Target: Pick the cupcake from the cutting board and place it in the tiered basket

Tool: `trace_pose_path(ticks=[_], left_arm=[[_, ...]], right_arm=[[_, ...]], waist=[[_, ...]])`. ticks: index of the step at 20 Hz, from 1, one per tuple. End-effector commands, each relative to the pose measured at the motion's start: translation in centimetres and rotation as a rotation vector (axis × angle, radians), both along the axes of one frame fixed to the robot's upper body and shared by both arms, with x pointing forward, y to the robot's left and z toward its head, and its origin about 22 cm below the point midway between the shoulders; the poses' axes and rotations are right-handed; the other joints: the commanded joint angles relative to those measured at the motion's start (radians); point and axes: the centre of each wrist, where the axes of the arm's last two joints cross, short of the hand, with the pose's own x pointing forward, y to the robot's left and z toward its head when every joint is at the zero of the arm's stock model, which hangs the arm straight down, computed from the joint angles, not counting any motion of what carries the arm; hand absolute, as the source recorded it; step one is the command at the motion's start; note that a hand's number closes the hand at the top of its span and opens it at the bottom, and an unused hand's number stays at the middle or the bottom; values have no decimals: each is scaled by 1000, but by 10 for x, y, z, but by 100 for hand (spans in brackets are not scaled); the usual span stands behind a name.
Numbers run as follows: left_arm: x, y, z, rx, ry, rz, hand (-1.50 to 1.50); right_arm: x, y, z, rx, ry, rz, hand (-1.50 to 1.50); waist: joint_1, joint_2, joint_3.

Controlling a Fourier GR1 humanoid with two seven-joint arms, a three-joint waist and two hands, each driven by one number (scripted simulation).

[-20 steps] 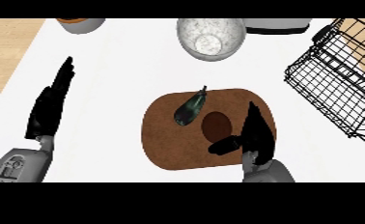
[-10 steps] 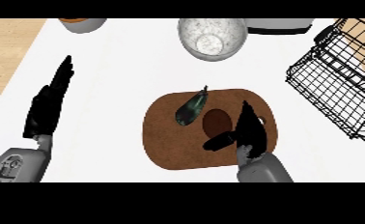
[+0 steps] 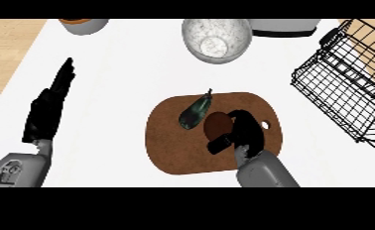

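While the right robot hand (image 3: 245, 134) sits over the cutting board (image 3: 172, 149), the cupcake (image 3: 215, 125) lies just to its left, touching or nearly touching the fingers, a brown round shape near the middle of the board. The fingers bend around the cupcake's right side and the thumb reaches under its lower edge, so the robot hand appears to be closing round it, though I cannot tell whether it has truly pinched it yet. The cupcake looks round from above and shows no long axis, so the approach direction matters little. The eggplant (image 3: 195, 112), by contrast, lies slanted just up and left of the cupcake, its stem toward the upper right, close enough to be nudged. The tiered basket (image 3: 338, 91) stands well apart to the upper right, on the same side as the working arm, so the coming move is a lift and a carry rightward. The left robot hand (image 3: 47, 110) rests at the desk's left side, fingers straight, much farther from the cupcake. No brand, label or writing can be read anywhere
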Motion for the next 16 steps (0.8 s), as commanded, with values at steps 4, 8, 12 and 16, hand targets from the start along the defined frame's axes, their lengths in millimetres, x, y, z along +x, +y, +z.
trace_pose_path(ticks=[4, 8, 12, 16], left_arm=[[-4, -4, -4, 0, 7, -1, 0], [-3, -10, -4, 18, 2, -36, 0], [7, -16, -2, 10, -16, -46, 0], [15, -23, 5, -8, -36, -72, 0]], right_arm=[[-1, 32, 12, 14, 100, -117, 150], [22, 25, 13, 16, 25, -164, 150], [100, -3, 47, -127, -106, -201, 150], [139, -5, 81, -215, -191, -245, 150]], waist=[[9, 10, 13], [15, 14, 13], [56, 35, 13], [70, 39, 12]])
